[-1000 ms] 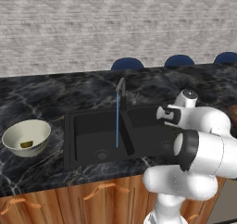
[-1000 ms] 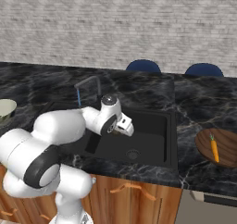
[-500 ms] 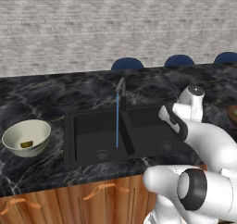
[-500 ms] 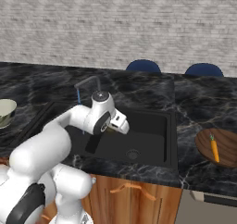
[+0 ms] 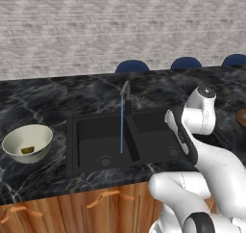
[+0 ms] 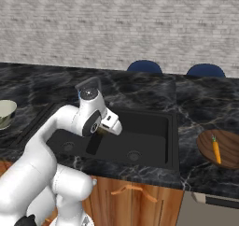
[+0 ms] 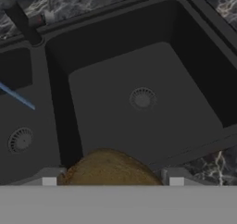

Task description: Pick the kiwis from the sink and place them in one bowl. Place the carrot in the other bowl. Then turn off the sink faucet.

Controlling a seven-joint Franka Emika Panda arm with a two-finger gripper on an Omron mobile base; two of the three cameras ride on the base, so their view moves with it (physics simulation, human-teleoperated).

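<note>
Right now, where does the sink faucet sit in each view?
Left base view: sink faucet at centre, just above the middle.
Right base view: faucet left of centre, upper half.
Hand view: faucet in the top left corner.
Shared landmark: right basin's drain.

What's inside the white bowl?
One small yellow-green kiwi lies at the bottom of the off-white bowl. The near wall hides part of the bowl's floor, so I can't see everything there.
</note>
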